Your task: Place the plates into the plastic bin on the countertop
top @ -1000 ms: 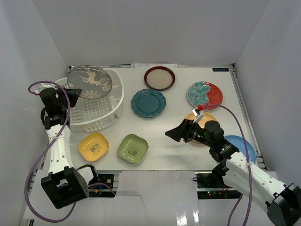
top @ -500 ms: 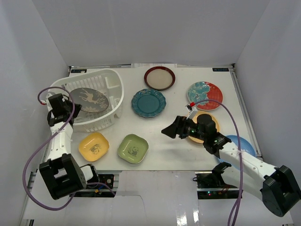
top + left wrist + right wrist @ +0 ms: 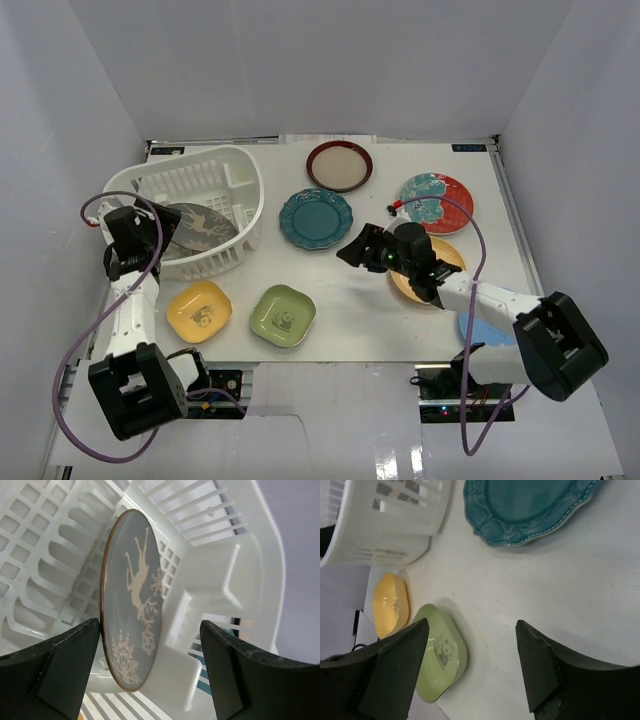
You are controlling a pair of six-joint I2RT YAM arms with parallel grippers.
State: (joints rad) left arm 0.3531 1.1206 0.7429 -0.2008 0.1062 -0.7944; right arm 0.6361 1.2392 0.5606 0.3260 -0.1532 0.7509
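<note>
The left gripper [image 3: 150, 627] had its jaws spread wide and gripped nothing. The grey patterned plate [image 3: 132, 595], with its pale deer, showed between the fingers, its rim just beside one of them; I could not tell whether they touched. That plate lay inside the plastic bin [image 3: 215, 170], toward its near right side, close to the slotted wall.

The right gripper [image 3: 472, 625] was likewise spread and empty. It hung over bare countertop [image 3: 360, 320] between the scalloped teal plate [image 3: 530, 505] and the green plate [image 3: 440, 660]. The yellow plate [image 3: 391, 605] sat beside the green one, near the bin's front wall.

Farther back, the red-rimmed cream plate [image 3: 340, 165] and the teal-and-red plate [image 3: 436, 202] lay flat on the countertop. The right arm crossed over the orange-yellow plate [image 3: 450, 255]. The light blue plate [image 3: 480, 330] showed from under that arm, near the right rail.
</note>
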